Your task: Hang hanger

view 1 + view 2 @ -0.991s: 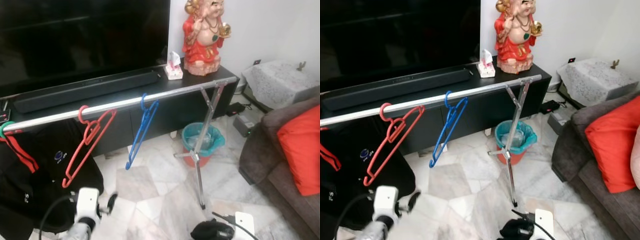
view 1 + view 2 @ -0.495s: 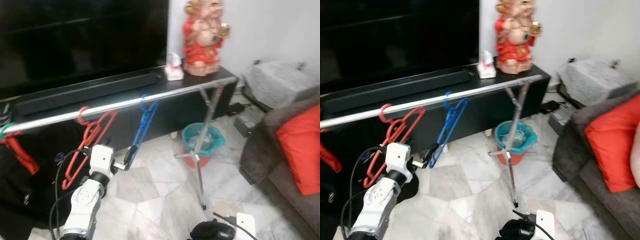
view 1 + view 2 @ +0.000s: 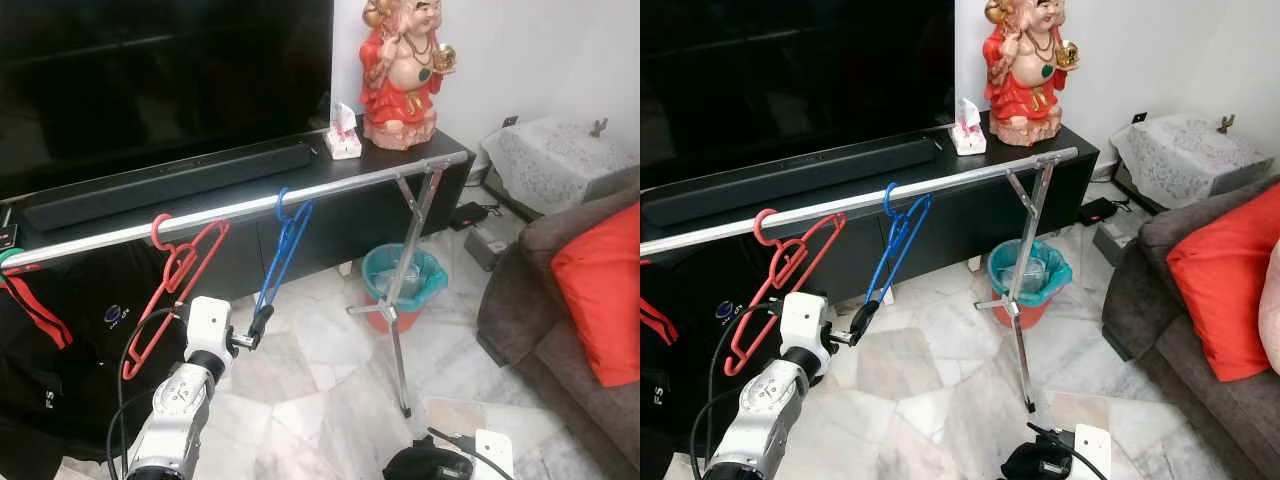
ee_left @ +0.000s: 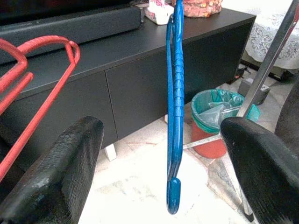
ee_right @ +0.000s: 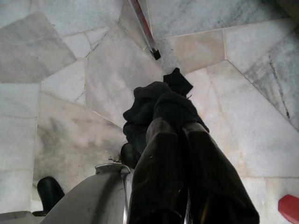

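Note:
A blue hanger [image 3: 284, 248] hangs by its hook on the silver rail [image 3: 340, 186]. A red hanger [image 3: 176, 280] hangs further left on the same rail. My left gripper [image 3: 259, 326] is raised to the blue hanger's lower end. In the left wrist view this left gripper [image 4: 161, 130] is open, its two black fingers [image 4: 60, 172] standing wide on either side of the blue hanger [image 4: 175, 107], which they do not grip. My right gripper [image 5: 175, 128] hangs low over the marble floor, shut on a bunched black cloth.
A black garment with red stripes [image 3: 45, 345] hangs at the rail's left end. The rail's crossed stand [image 3: 400, 300] rises beside a teal-lined bin [image 3: 405, 280]. A black TV cabinet [image 3: 330, 225] is behind, and a sofa with a red cushion [image 3: 600, 295] stands at the right.
My left arm has risen from near the floor and reached forward to the blue hanger's lower end. The camera has shifted slightly. The hangers stay on the rail.

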